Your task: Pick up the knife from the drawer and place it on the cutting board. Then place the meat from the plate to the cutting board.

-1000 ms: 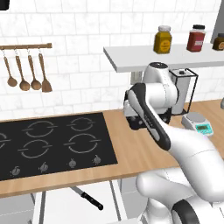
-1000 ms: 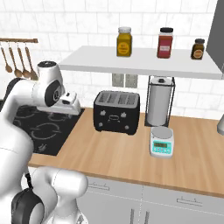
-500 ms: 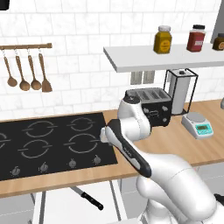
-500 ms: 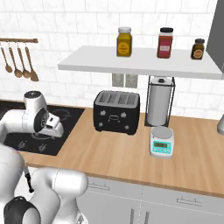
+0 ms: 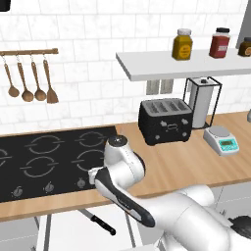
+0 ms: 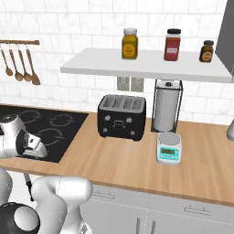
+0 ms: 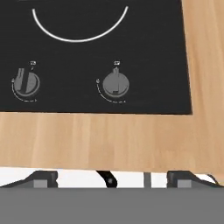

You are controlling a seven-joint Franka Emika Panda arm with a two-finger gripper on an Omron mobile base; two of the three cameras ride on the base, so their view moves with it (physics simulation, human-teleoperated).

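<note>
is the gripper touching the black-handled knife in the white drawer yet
Apart. In the hand view the gripper is open above the wooden counter edge, its finger tips wide either side of the black-handled knife, which lies well below in the white drawer.

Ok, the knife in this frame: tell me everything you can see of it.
The knife lies flat in the open drawer, below the wooden counter edge in front of the cooktop. Its black handle points toward the lower right, with a strip of silver blade running up-left until the counter hides it. Nothing grips it. The hand view shows a bit of dark handle between the open fingertips.
</note>
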